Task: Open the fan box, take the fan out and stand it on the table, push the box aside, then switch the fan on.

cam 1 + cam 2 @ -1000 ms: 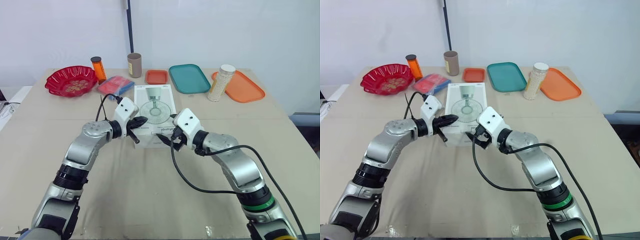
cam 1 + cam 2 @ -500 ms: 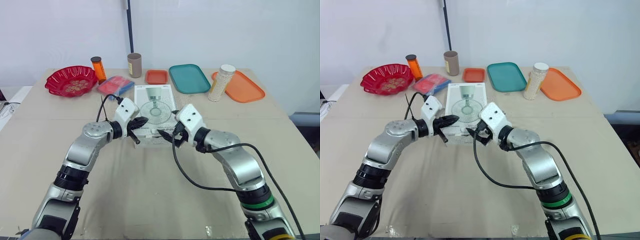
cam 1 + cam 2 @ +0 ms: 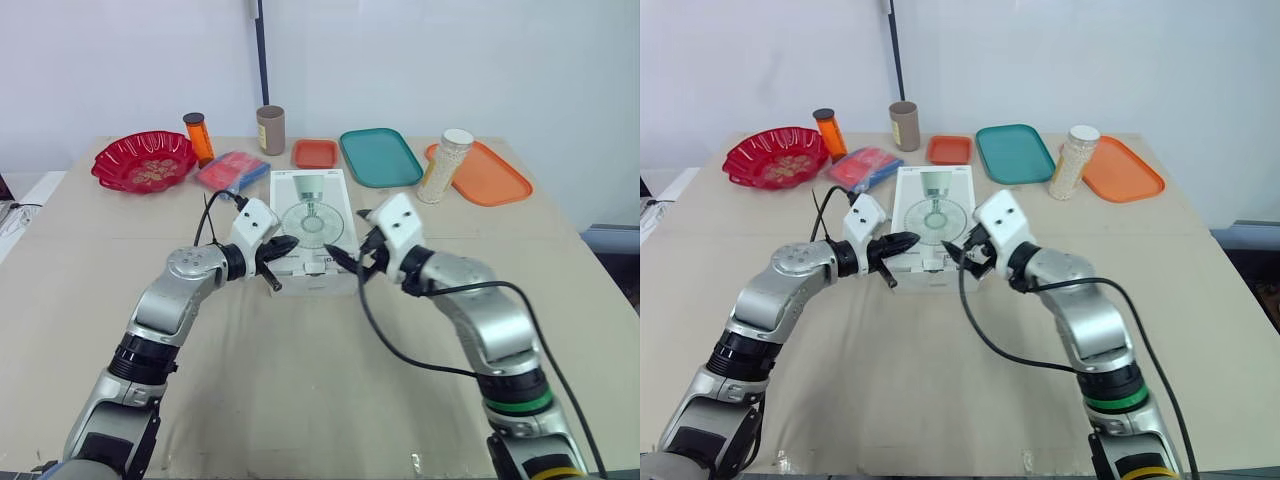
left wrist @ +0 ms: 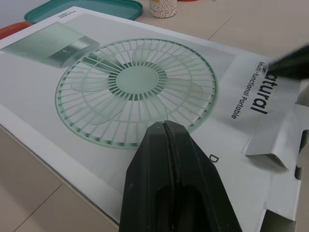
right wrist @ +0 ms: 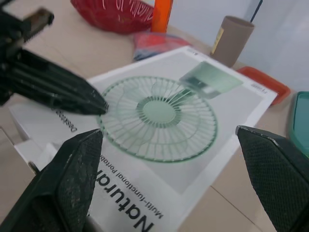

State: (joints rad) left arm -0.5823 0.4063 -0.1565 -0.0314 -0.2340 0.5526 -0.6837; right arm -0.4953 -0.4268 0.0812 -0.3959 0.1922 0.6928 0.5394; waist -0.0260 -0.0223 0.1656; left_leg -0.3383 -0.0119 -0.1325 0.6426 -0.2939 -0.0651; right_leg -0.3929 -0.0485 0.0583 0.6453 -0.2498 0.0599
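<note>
The white fan box (image 3: 310, 222), printed with a green fan, lies flat in the middle of the table. A flap (image 4: 277, 140) at its near end stands loose. My left gripper (image 3: 288, 243) is shut on nothing, and its tips rest over the box's near left part (image 4: 135, 82). My right gripper (image 3: 350, 242) hovers over the near right corner, open wide with nothing between its fingers (image 5: 72, 169). The right wrist view has the box top (image 5: 159, 111) and the left gripper (image 5: 53, 87) pointing in over it.
Along the far edge stand a red bowl (image 3: 143, 160), an orange bottle (image 3: 196, 135), a brown cup (image 3: 270, 128), a blue-red packet (image 3: 232, 170), a small orange tray (image 3: 314, 152), a teal tray (image 3: 378, 156), a jar of white beads (image 3: 444, 165) and an orange tray (image 3: 490, 175).
My right gripper has risen from the box's near end and moved right, toward the near right corner. The left gripper has stayed put.
</note>
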